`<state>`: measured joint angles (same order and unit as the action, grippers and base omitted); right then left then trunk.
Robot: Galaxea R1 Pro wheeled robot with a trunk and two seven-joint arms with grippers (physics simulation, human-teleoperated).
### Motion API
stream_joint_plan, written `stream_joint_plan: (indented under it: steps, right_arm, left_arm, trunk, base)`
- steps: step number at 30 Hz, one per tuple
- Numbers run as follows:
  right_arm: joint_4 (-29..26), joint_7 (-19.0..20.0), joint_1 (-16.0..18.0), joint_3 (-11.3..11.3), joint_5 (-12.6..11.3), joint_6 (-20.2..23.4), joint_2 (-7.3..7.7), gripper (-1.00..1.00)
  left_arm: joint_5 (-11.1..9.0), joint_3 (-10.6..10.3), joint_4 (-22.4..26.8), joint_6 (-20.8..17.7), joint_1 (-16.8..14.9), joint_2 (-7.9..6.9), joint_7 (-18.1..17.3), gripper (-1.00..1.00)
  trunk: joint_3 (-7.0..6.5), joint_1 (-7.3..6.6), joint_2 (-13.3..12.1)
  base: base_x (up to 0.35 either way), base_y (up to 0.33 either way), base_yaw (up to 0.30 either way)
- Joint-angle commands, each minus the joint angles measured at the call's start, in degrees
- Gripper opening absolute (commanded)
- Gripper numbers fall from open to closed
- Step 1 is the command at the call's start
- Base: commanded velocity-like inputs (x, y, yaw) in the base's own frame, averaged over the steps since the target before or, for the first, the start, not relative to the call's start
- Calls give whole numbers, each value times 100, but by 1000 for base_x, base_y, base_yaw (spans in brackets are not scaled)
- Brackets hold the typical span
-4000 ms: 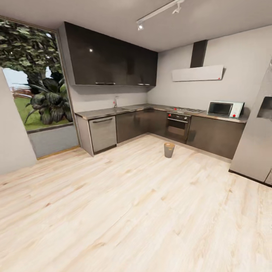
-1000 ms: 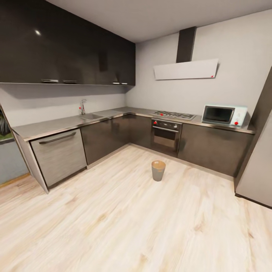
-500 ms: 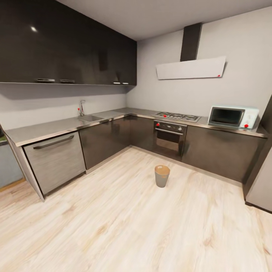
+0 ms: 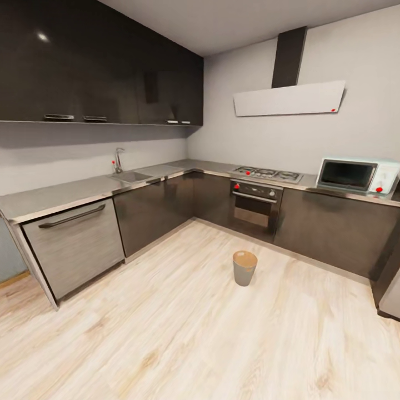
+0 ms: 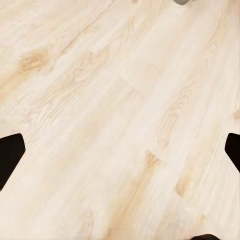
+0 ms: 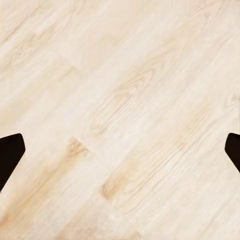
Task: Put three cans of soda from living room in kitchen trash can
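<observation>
One tash can (image 4: 245,268) upright on kitchen floor (image 4: 166,333); one oven (image 4: 254,210).

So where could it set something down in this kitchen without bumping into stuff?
The grey countertop is bare between the steel sink and its near end. The pale wood floor is open around the small round bin. It is more crowded by the gas hob and white microwave.

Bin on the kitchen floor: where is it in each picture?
Head view: the bin stands on the wood floor, a little right of the middle, in front of the oven.
Left wrist view: a small grey scrap at the picture's edge might be it; too little shows to tell.
Right wrist view: I see floor planks.
Shared landmark: the pale wood floor, in all three.
</observation>
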<state>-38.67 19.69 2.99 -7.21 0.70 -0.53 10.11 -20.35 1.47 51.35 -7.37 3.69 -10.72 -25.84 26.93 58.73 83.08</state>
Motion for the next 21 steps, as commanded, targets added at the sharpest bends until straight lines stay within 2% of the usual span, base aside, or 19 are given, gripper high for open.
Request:
stream_joint_plan:
  steps: [1, 21]
  right_arm:
    - [0, 0, 0, -2, 0, 0, 0, 100]
    - [0, 9, 0, -9, -4, 0, 0, 100]
  left_arm:
    - [0, 1, -1, 1, 0, 0, 0, 100]
    - [1, -6, -1, 6, 0, 0, 0, 100]
  trunk:
    - [0, 0, 0]
    - [0, 0, 0]
  base:
    - [346, 91, 0]
    - [346, 91, 0]
